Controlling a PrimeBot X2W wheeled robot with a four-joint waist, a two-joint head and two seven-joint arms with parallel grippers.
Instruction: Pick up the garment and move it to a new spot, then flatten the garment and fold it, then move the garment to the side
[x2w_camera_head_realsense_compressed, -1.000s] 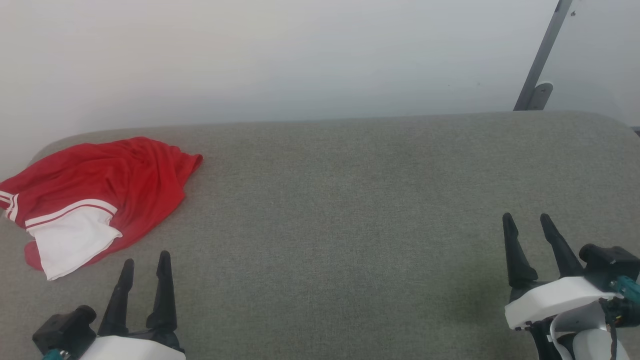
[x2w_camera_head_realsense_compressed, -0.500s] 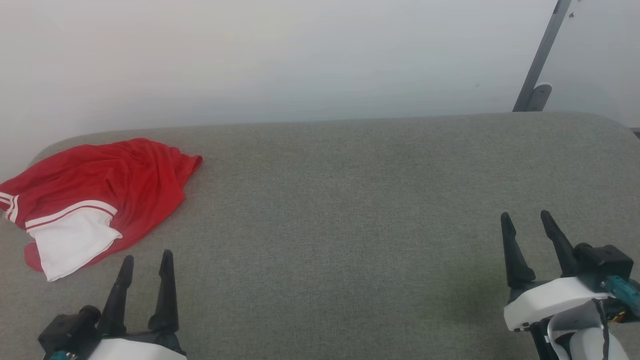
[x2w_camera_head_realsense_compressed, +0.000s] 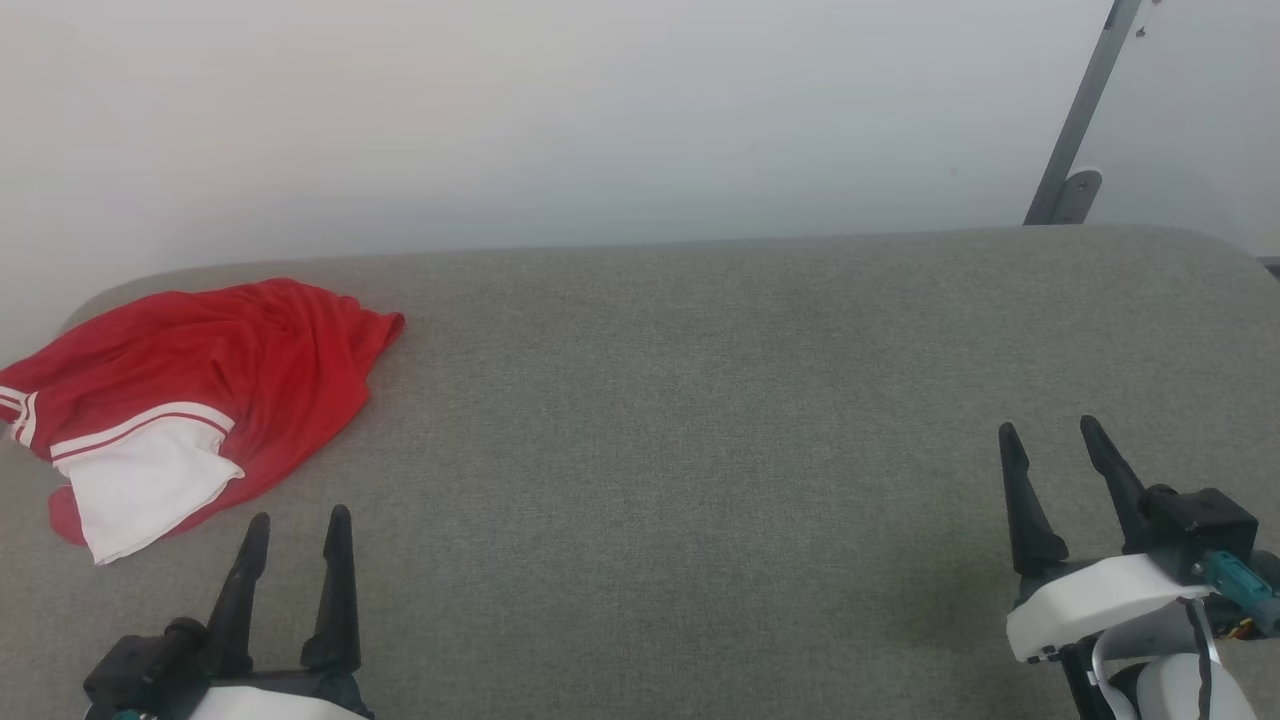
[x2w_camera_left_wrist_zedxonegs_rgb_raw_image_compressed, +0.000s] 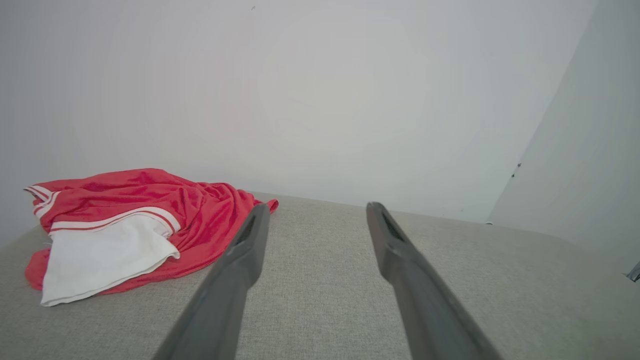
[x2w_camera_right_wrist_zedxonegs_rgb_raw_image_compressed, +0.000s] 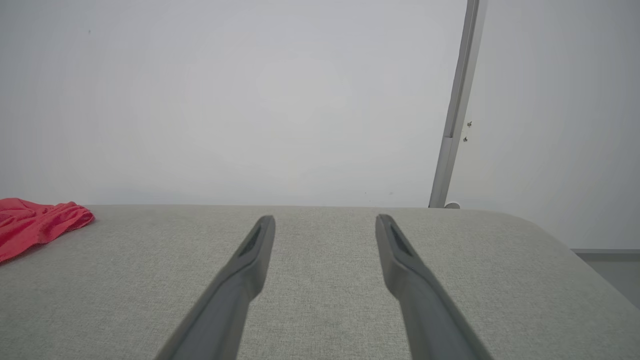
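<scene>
I had drawn my left gripper back slightly. It and the right gripper gaped empty, the garment untouched — pickup pending.

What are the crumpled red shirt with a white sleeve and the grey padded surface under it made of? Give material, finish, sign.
Crumpled red shirt with a white sleeve: thin knit cloth, likely synthetic jersey, faint sheen; it falls in fine soft folds. Grey padded surface: woven upholstery fabric, matte; speckled weave shows, corners rounded.

Red garment – crumpled, white sleeve uppermost (stripe-trimmed), far left corner of grey surface
</scene>
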